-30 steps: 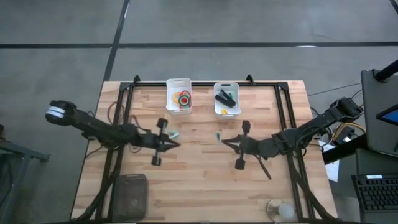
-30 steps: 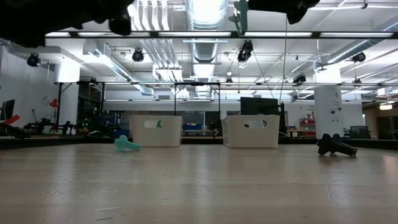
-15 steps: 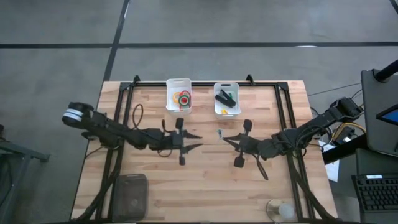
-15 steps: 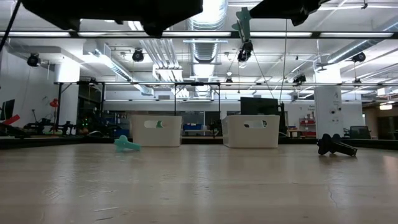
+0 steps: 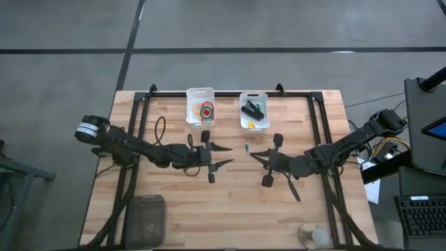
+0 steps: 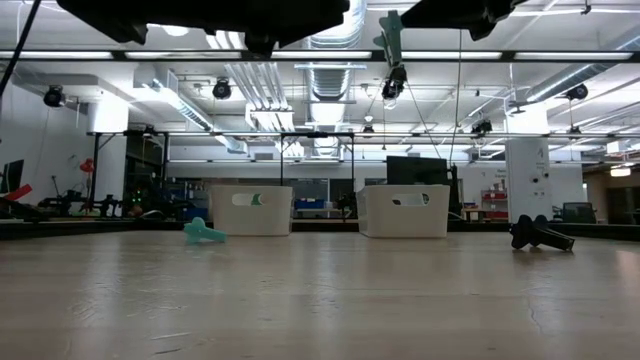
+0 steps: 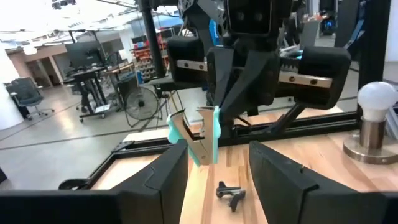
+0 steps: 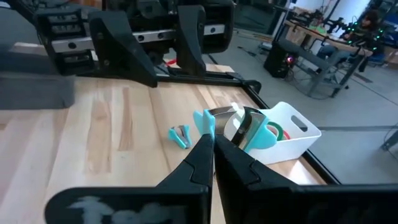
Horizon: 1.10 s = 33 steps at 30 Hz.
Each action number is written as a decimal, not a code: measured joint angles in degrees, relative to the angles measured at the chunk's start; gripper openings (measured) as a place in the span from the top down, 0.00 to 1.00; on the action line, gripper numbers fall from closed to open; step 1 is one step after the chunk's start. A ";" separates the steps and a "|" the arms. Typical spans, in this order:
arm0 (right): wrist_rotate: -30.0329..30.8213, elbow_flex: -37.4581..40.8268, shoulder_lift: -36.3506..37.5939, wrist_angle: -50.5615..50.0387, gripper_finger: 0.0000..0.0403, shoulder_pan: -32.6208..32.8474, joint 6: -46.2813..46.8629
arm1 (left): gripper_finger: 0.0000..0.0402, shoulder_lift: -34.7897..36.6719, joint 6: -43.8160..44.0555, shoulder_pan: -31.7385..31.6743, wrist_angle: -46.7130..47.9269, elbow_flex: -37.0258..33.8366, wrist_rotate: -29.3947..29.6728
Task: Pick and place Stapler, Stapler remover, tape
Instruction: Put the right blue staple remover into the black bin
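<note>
The table (image 5: 279,209) carries two white bins at its far edge. The left bin (image 5: 200,89) holds the tape (image 5: 204,109). The right bin (image 5: 254,94) holds the stapler (image 5: 251,109).

Both arms meet over the middle of the table, tips facing each other and close together. The left gripper (image 5: 224,155) is partly open and has nothing in it. The right gripper (image 5: 252,155) is closed tight on a teal stapler remover (image 7: 200,138), pinched at the very fingertips and carried well above the wood.

The step looks like either a handover to the left gripper or a carry to the right bin. For a handover, the left gripper should close on the free teal handle rather than the metal claws, and the right should let go only once that hold is firm. For a carry, the remover should travel high enough to clear the bin wall and be dropped beside the stapler, not on the rim.

By count there are two bins and one stapler. The tape rolls overlap, showing orange-red, green and yellow, and I cannot count them surely. I see three stapler removers. One is held, a loose teal one (image 6: 203,232) lies on the left of the table near the tape bin, and a dark one (image 7: 229,193) lies on the wood below the two grippers.
</note>
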State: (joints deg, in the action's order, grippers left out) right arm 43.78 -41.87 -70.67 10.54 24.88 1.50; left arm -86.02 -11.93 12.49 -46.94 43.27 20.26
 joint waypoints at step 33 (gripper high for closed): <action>3.33 -6.78 -10.21 5.56 0.98 -1.31 -6.56 | 0.58 -0.04 2.08 0.00 -0.11 0.23 -0.01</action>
State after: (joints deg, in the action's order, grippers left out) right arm 47.11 -48.64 -80.88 16.09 23.57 -5.07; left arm -86.06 -9.85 12.49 -47.05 43.51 20.25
